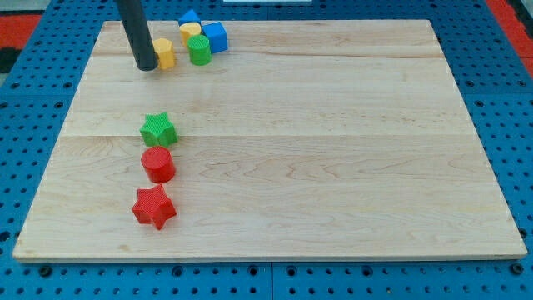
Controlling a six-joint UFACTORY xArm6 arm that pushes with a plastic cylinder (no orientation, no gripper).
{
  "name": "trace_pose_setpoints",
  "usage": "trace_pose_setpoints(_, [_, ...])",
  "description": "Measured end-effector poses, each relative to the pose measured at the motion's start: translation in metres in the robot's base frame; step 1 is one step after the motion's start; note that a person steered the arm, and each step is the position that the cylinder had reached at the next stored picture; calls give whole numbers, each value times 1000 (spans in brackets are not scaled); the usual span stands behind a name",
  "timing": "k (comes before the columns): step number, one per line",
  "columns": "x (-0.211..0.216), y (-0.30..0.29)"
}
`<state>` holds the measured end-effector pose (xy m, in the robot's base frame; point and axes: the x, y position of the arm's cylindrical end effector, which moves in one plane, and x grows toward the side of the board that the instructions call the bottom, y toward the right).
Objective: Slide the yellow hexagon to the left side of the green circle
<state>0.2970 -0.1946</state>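
Observation:
The yellow hexagon (164, 52) sits near the view's top left of the wooden board, just left of the green circle (199, 49) with a small gap between them. My tip (146, 67) rests on the board right against the yellow hexagon's left side. The dark rod rises from it out of the view's top.
A yellow round block (190, 32), a blue block (215, 37) and another blue block (189, 17) cluster behind the green circle. A green star (158, 130), a red circle (157, 164) and a red star (154, 207) line up at the view's lower left. The board (333, 150) lies on a blue pegboard.

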Motion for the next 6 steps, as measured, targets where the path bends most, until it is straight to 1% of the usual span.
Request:
trace_pose_setpoints(1, [-8, -17])
trace_pose_setpoints(4, [-11, -9])
trace_pose_setpoints(6, [-24, 11])
